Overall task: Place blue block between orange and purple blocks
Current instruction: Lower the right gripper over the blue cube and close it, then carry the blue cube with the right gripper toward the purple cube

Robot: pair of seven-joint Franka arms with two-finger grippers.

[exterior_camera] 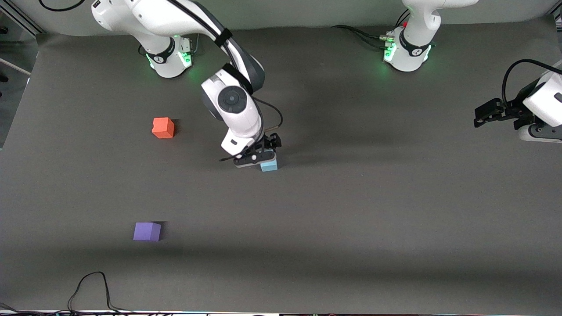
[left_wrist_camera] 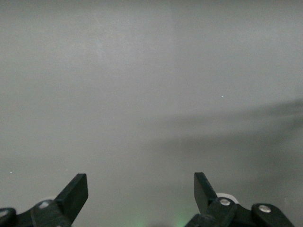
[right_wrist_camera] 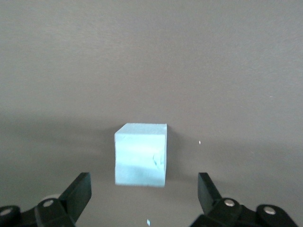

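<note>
The light blue block (exterior_camera: 269, 165) sits on the dark mat near the table's middle. My right gripper (exterior_camera: 259, 156) is low over it and open. In the right wrist view the blue block (right_wrist_camera: 140, 155) stands just ahead of the gap of the right gripper (right_wrist_camera: 144, 183), not gripped. The orange block (exterior_camera: 163, 127) lies toward the right arm's end of the table. The purple block (exterior_camera: 147, 231) lies nearer to the front camera than the orange one. My left gripper (exterior_camera: 480, 115) waits open at the left arm's end; the left wrist view shows the left gripper (left_wrist_camera: 140, 183) empty over bare mat.
A black cable (exterior_camera: 92, 285) loops at the table edge nearest the front camera. The two arm bases (exterior_camera: 169, 57) (exterior_camera: 408, 50) stand along the edge farthest from it. The dark mat (exterior_camera: 373, 210) is bare around the blocks.
</note>
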